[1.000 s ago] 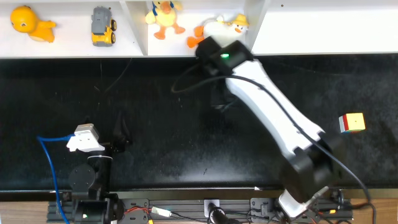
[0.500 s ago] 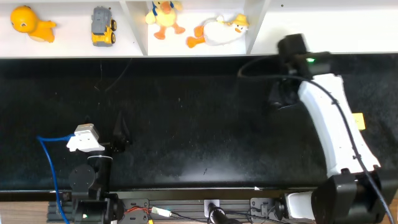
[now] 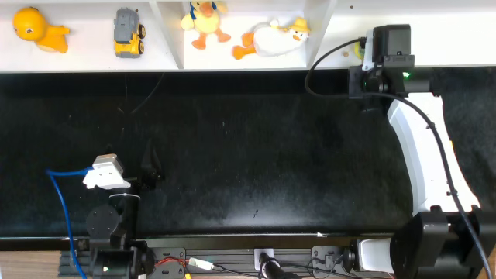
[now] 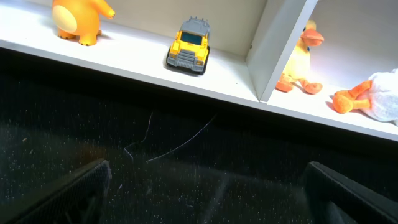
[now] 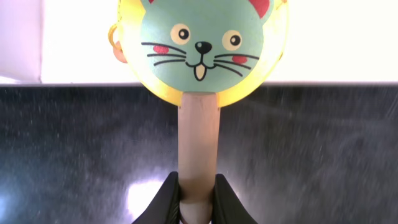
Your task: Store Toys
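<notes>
My right gripper [image 5: 198, 194] is shut on the wooden handle [image 5: 198, 137] of a round cat-face rattle [image 5: 199, 43]. The rattle's teal and yellow head is over the white shelf's [image 5: 348, 43] rightmost compartment, and its handle is over the black table. From above, the right gripper [image 3: 366, 70] is at the shelf's front edge, with a bit of the yellow rattle [image 3: 359, 48] beside it. My left gripper [image 3: 147, 167] is held above the left of the table, its fingers [image 4: 87, 186] open with nothing between them.
The shelf [image 3: 325, 31] along the back holds an orange duck [image 3: 39, 29], a yellow truck [image 3: 128, 33], a plush duck [image 3: 205, 22] and a lying white duck [image 3: 275, 37]. White dividers [image 3: 172, 31] separate the compartments. A black mat [image 3: 232, 147] covers the table.
The right arm has swung right, from in front of the white duck's compartment to the rightmost compartment, and now covers a coloured cube on the table. The left arm has not moved.
</notes>
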Controlling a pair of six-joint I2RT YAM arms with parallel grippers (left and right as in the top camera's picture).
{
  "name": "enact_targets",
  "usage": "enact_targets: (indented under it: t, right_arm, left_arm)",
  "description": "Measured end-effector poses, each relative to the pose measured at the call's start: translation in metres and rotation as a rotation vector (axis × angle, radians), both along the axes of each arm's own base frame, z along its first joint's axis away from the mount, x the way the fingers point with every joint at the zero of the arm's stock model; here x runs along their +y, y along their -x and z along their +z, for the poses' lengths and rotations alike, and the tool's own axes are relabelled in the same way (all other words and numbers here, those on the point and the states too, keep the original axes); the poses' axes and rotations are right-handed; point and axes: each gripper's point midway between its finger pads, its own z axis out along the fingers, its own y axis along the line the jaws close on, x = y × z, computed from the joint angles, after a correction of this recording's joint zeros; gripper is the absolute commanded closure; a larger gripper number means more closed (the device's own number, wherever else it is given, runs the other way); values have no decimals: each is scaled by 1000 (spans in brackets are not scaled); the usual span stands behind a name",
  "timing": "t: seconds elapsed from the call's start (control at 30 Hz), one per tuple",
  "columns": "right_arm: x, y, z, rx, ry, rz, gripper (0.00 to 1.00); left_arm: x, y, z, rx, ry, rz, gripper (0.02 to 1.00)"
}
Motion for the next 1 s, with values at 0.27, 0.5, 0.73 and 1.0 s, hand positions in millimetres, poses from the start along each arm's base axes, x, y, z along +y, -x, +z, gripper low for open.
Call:
enact_targets:
  t: [0.27, 0.5, 0.73, 1.0]
  right_arm:
    - [1, -28, -29, 2, 37, 66, 956]
    - [1, -45, -57, 14, 44, 80, 956]
    - [2, -49, -55, -6, 43, 81, 956]
    - [2, -49, -55, -5, 43, 80, 954]
  left_arm:
    - [0, 0, 0, 0, 0, 0, 20]
    - [0, 0, 0, 0, 0, 0, 20]
    - [0, 0, 0, 0, 0, 0, 23]
    - [0, 0, 0, 0, 0, 0, 20]
